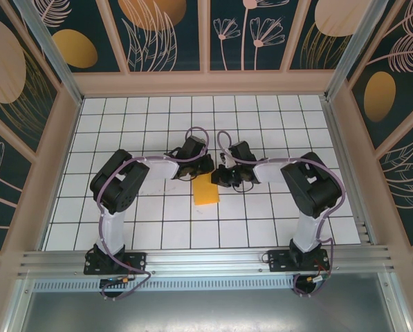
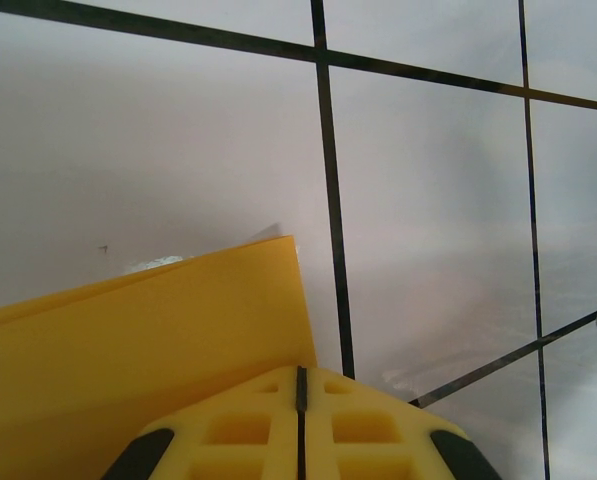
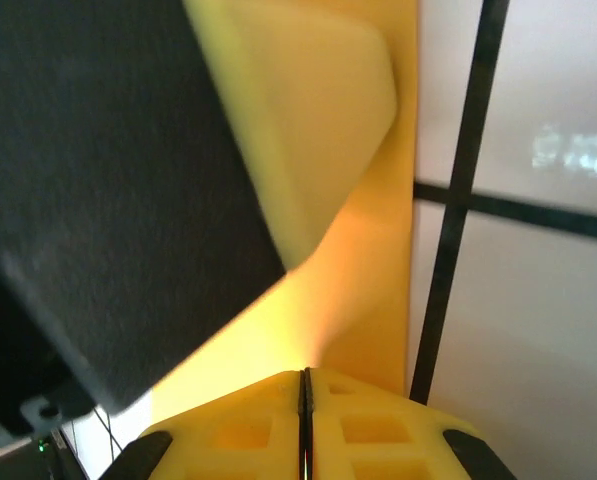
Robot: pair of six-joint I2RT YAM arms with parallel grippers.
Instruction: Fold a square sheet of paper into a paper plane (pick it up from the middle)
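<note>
The orange-yellow paper (image 1: 206,189) lies on the white grid table as a narrow folded strip about one tile wide, just in front of both grippers. My left gripper (image 1: 203,169) is at the strip's far end. In the left wrist view its fingers (image 2: 300,378) are shut, tips resting at the paper's (image 2: 148,340) corner edge. From the right, my right gripper (image 1: 221,177) meets the same end. Its jaws (image 3: 304,378) are slightly open over the paper (image 3: 378,300), and the left gripper's yellow fingertip (image 3: 308,120) sits close ahead. I cannot tell if the left one pinches the sheet.
The white grid table (image 1: 275,138) is bordered by wooden walls (image 1: 206,83) at the back and sides. An aluminium rail (image 1: 206,259) runs along the near edge, where both arm bases are bolted. Free tiles surround the paper in front and to both sides.
</note>
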